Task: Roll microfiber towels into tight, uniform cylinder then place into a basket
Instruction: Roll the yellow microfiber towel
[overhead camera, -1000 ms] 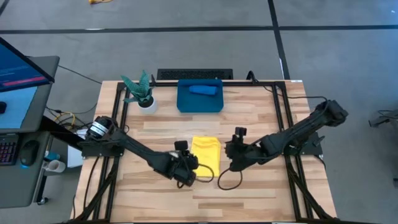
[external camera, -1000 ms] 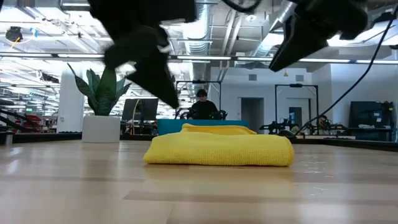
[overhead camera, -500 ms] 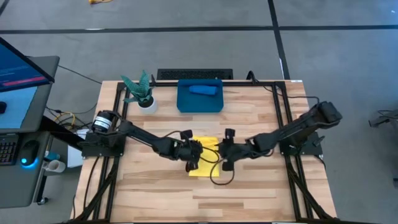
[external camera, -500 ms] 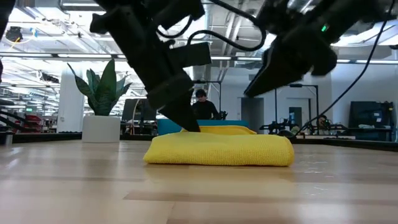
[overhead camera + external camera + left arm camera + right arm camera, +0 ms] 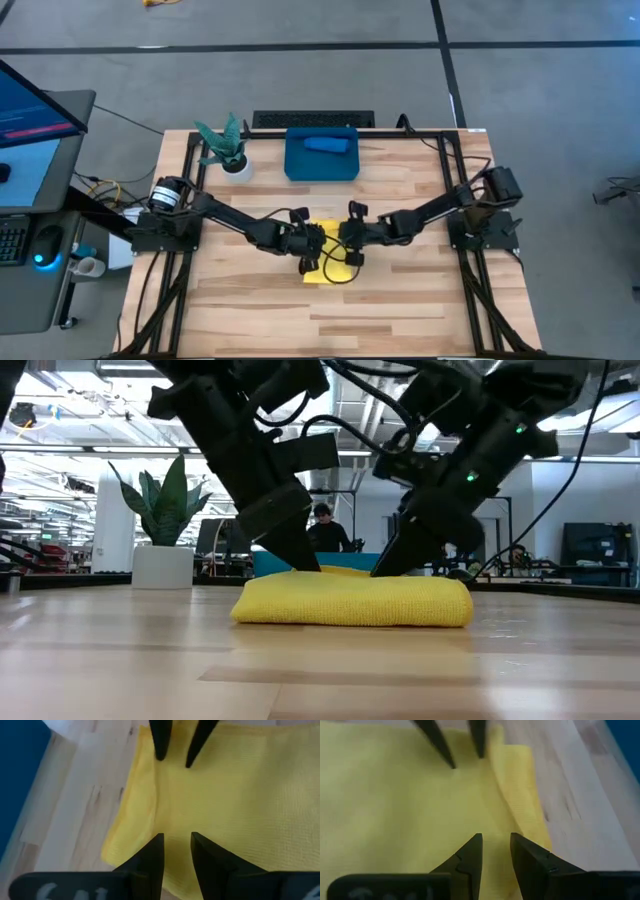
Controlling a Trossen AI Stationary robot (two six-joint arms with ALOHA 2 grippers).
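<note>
The yellow microfiber towel [image 5: 352, 602] lies folded flat on the table [image 5: 400, 290]. Both grippers stand over its far half and face each other. My left gripper [image 5: 176, 836] comes in from the table's left, open by a narrow gap, its tips at the towel's top [image 5: 305, 563]. My right gripper [image 5: 495, 836] comes in from the right, also open by a narrow gap, low over the towel [image 5: 385, 567]. A rolled blue towel [image 5: 325, 144] lies in the teal basket [image 5: 296, 168] at the far edge. My left gripper's fingertips [image 5: 159, 840] stand on the towel's top surface [image 5: 175, 820], slanting down from the table's left. Nothing sits between the fingers, and the towel lies flat. My right gripper slants down from the table's right; whether its fingertips [image 5: 476, 840] touch the towel I cannot tell.
A small plant in a white pot [image 5: 232, 158] stands left of the basket. Bare wood lies near the table's front edge [image 5: 330, 320] and on the right side. A person [image 5: 325, 525] sits in the room behind the table.
My left gripper has gone from beside the towel's near left corner toward the far edge and down onto the towel, then kept still. My right gripper has come down and toward the table's left until it is over the towel. The towel has stayed in place.
</note>
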